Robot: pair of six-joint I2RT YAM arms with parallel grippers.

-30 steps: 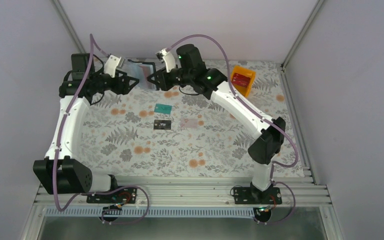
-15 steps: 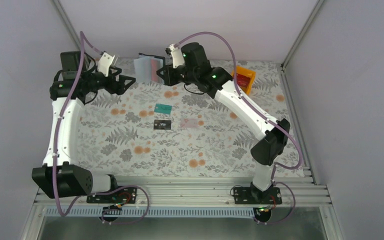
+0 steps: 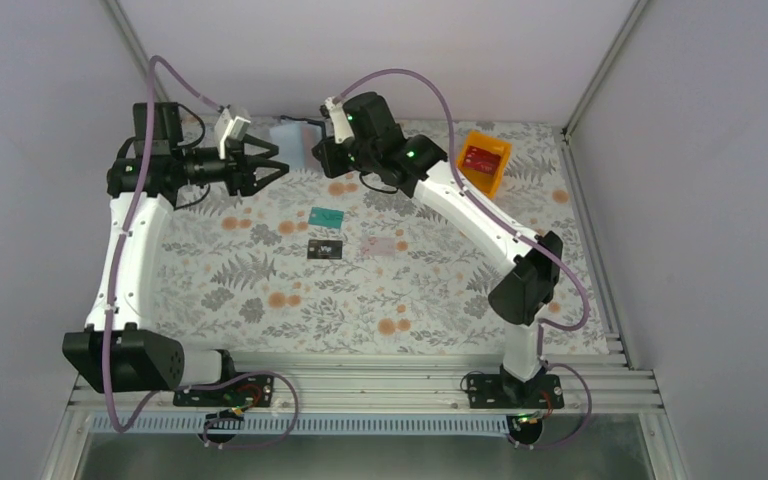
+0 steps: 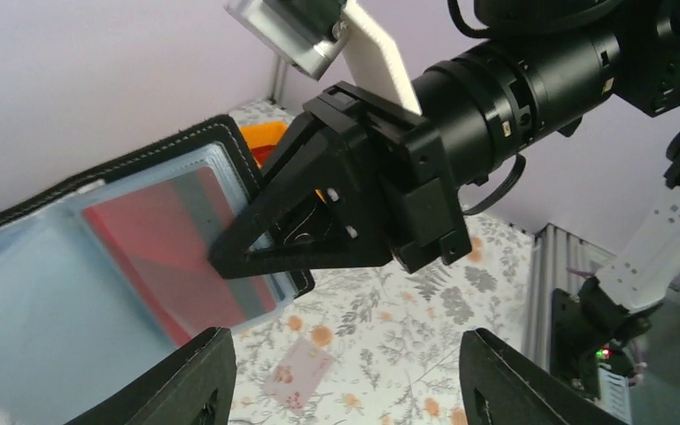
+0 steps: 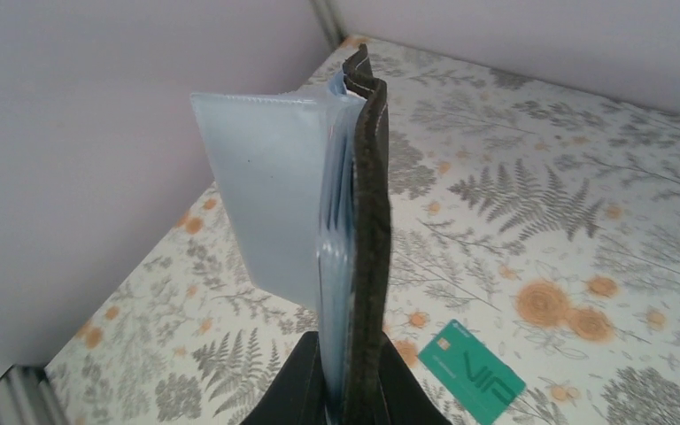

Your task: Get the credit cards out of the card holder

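Note:
My right gripper (image 3: 315, 150) is shut on the black card holder (image 3: 291, 136) and holds it upright above the table's far edge. In the right wrist view the card holder (image 5: 367, 204) is edge-on between my gripper's (image 5: 351, 376) fingers, with its bluish sleeves (image 5: 270, 190) fanned left. My left gripper (image 3: 280, 163) is open, just left of the holder and pointing at it. In the left wrist view the gripper (image 4: 345, 390) is empty, and a sleeve of the holder (image 4: 97, 283) shows a red tint. The teal card (image 3: 327, 216), black card (image 3: 326, 249) and pink card (image 3: 381, 246) lie on the table. No blue card is visible.
An orange bin (image 3: 486, 160) with a red card (image 3: 480, 157) stands at the far right of the flowered table (image 3: 260, 290). The back wall is close behind both grippers. The teal card (image 5: 476, 372) and pink card (image 4: 297, 372) lie below the grippers.
The right gripper kept hold of the upright card holder and lowered it a little. The left gripper pulled back, then swung right toward the holder with its jaws open.

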